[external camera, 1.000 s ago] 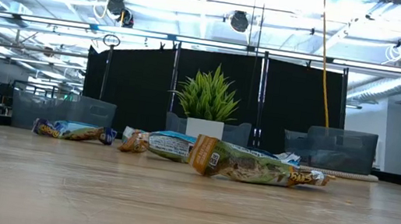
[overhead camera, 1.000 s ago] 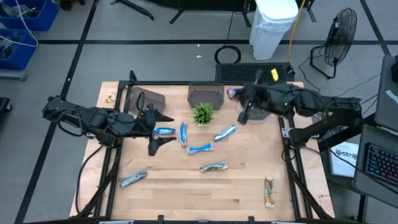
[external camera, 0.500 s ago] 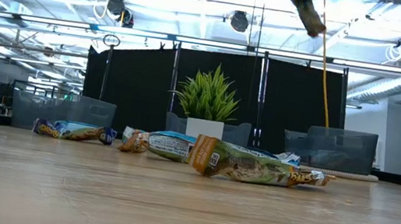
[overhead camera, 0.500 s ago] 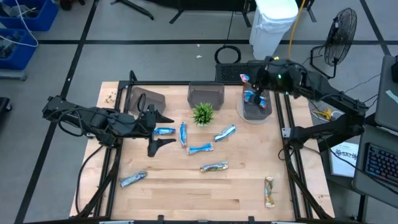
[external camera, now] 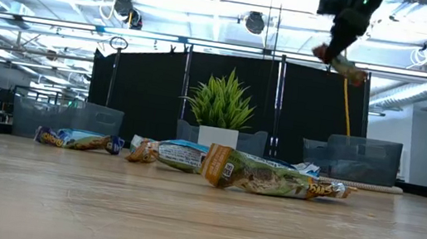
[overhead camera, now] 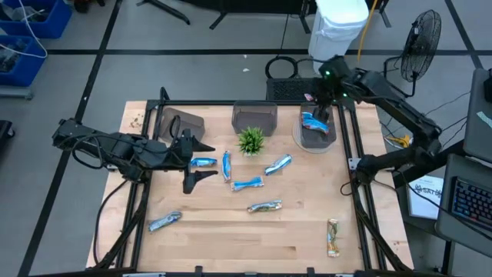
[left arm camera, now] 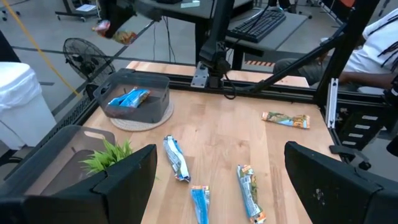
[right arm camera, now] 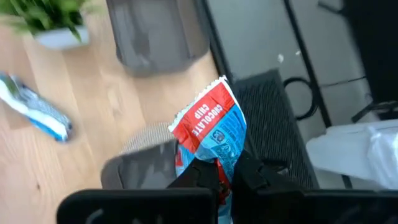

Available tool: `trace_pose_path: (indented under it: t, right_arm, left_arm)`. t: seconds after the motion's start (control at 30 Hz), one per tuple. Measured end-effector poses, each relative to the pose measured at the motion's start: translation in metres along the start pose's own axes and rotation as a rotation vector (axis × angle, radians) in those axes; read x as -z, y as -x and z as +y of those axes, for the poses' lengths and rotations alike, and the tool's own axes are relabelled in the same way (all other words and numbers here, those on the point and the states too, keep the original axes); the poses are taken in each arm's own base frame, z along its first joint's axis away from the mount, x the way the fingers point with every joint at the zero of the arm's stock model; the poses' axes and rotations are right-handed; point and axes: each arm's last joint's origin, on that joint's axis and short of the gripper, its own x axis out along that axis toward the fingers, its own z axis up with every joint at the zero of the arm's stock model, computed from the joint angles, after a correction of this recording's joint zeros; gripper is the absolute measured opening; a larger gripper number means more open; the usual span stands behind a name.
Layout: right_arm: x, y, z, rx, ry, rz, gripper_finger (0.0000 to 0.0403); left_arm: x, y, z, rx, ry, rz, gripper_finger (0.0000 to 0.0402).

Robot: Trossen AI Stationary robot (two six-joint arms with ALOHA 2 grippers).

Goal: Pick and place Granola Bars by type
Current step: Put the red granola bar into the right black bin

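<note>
My right gripper [overhead camera: 316,100] is high above the far right bin [overhead camera: 317,132], shut on a red-and-blue granola bar [right arm camera: 212,129]; the low view shows the bar [external camera: 347,69] below the gripper [external camera: 333,53]. A blue bar [overhead camera: 314,122] lies in that bin. My left gripper [overhead camera: 198,161] is open and high over the table's left part, with a blue bar [overhead camera: 203,162] flat on the wood below its fingertips. Several more bars lie flat on the table: blue ones [overhead camera: 247,185], a tan-green one [overhead camera: 265,206], a silvery one [overhead camera: 164,222]. My right gripper pinches the red-and-blue bar by one end [right arm camera: 212,159] between its two fingers [right arm camera: 249,177]. The other, crimped end [right arm camera: 205,99] sticks out beyond the fingertips. The bar is lifted clear, high over the bin.
Three grey bins stand along the far edge: left [overhead camera: 182,123], middle [overhead camera: 254,117], and right on a round mat. A small green plant [overhead camera: 250,140] stands in front of the middle bin. Another tan bar [overhead camera: 333,236] lies near the right near corner. The near middle of the table is bare wood.
The right gripper has carried the red-and-blue bar from near the plant side of the right bin toward the table's far right, turning as it went, and now hangs over that bin. It has stayed shut on the bar.
</note>
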Motion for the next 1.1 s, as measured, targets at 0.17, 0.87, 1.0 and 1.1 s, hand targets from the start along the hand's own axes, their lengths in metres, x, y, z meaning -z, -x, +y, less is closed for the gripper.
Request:
trace_pose_path:
  t: [0.17,0.87,1.0,1.1]
  right_arm:
    - [-0.004,-0.022,-0.004,-0.050,0.027,0.052,0.0002]
    - [0.042,-0.090,0.017,-0.107,-0.005,0.129,0.0001]
    - [0.057,-0.107,0.027,-0.145,-0.007,0.148,0.0001]
    - [0.066,-0.118,0.032,-0.156,0.000,0.163,0.0001]
  left_arm:
    - [0.000,0.000,0.000,0.000,0.006,0.000,0.0349]
    - [0.000,0.000,0.000,-0.003,0.007,-0.001,0.0349]
    - [0.000,0.000,0.000,-0.003,0.008,-0.001,0.0349]
    - [0.000,0.000,0.000,-0.003,0.008,-0.001,0.0349]
